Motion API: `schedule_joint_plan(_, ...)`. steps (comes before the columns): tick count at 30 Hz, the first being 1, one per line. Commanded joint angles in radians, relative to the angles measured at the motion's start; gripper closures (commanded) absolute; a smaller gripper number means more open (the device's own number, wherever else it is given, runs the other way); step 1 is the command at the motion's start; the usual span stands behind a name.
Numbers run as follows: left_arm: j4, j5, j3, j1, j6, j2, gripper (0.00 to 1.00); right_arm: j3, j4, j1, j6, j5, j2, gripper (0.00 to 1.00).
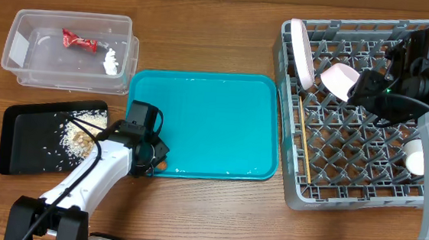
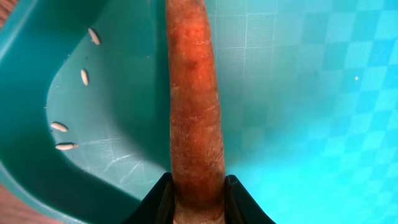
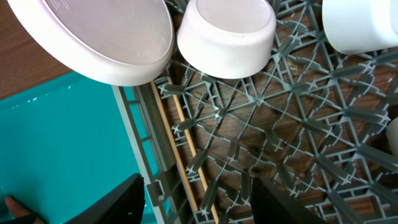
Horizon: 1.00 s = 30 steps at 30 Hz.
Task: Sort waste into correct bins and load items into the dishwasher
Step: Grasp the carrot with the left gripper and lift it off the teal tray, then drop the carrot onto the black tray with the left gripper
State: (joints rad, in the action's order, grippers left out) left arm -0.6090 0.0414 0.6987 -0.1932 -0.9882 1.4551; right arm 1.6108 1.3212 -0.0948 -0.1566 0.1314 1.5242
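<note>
A teal serving tray lies flat near the middle of a brown wooden table — rectangular, with rounded corners and a low raised rim, its long sides running left to right in the overhead view. Small white glints dot its rim along the far and near edges, and close up in the left wrist view its floor carries a faint checkered texture, with fine scratches near the curved corner. The table top shows a streaked grain — warm brown, running left to right.
</note>
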Motion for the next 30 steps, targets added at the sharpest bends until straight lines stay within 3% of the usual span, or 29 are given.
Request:
schedule_joint_plan(1, -0.035, -0.024, 0.117, -0.002, 0.124, -0.004, 0.86, 0.013, -0.003, 0.0, 0.0, 0.008, -0.002, 0.43)
schedule_joint_plan(8, -0.29, -0.193, 0.415, 0.045, 0.201, -0.005, 0.93, 0.013, -0.004, 0.0, 0.0, 0.001, -0.002, 0.43)
schedule_joint_plan(12, -0.382, -0.23, 0.496, 0.247, 0.234, -0.004, 0.96, 0.013, -0.006, 0.0, 0.0, 0.001, -0.002, 0.43)
schedule_joint_plan(19, -0.375, -0.236, 0.476, 0.587, 0.28, -0.002, 0.96, 0.013, -0.006, 0.0, 0.0, 0.002, -0.002, 0.43)
schedule_joint_plan(24, -0.307, -0.298, 0.402, 0.689, 0.342, 0.035, 0.96, 0.013, -0.005, 0.0, 0.0, 0.002, -0.002, 0.43)
schedule_joint_plan(30, -0.212, -0.304, 0.385, 0.746, 0.425, 0.237, 0.96, 0.013, 0.0, 0.0, 0.0, 0.002, -0.002, 0.43)
